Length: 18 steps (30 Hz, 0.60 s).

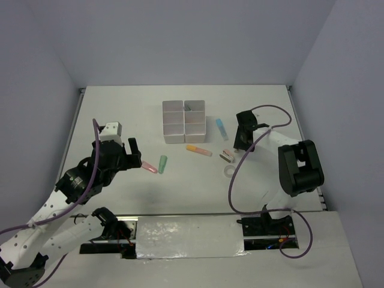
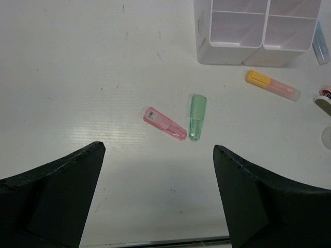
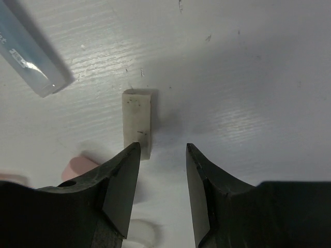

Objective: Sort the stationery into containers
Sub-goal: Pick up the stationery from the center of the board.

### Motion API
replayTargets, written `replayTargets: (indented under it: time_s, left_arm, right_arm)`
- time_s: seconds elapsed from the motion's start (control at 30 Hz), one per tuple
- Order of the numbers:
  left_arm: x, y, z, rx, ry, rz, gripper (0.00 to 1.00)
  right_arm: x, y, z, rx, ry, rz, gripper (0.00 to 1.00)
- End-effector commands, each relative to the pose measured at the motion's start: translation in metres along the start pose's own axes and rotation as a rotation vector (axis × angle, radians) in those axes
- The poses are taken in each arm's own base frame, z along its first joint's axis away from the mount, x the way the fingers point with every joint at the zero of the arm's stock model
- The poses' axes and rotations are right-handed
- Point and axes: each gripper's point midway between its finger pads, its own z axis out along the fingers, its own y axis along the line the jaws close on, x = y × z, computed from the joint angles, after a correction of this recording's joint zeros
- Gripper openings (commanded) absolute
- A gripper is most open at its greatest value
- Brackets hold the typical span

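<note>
From overhead I see the white containers (image 1: 174, 137) toward 12 o'clock on the surface (image 1: 120, 114). A pink marker (image 1: 149, 167) and a green marker (image 1: 162, 163) lie at their 7 o'clock, before the left jaws, which gape wide and empty. The right jaws, at the containers' 3 o'clock, stand partly open and hold nothing; their wrist view shows a tan eraser (image 3: 137, 124) at 11 o'clock of the gap, close by one fingertip.
</note>
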Motion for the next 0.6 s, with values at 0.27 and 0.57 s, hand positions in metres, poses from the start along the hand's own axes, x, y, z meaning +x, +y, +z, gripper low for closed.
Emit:
replayTargets:
  time_s: [0.27, 0.57]
  left_arm:
    - [-0.004, -0.006, 0.004, 0.024, -0.014, 0.003, 0.99]
    - [-0.004, -0.006, 0.004, 0.028, -0.012, 0.006, 0.99]
  right_arm:
    - [-0.009, 0.024, 0.018, -0.094, 0.002, -0.009, 0.49]
    - [-0.027, 0.028, 0.003, -0.115, -0.047, 0.001, 0.49]
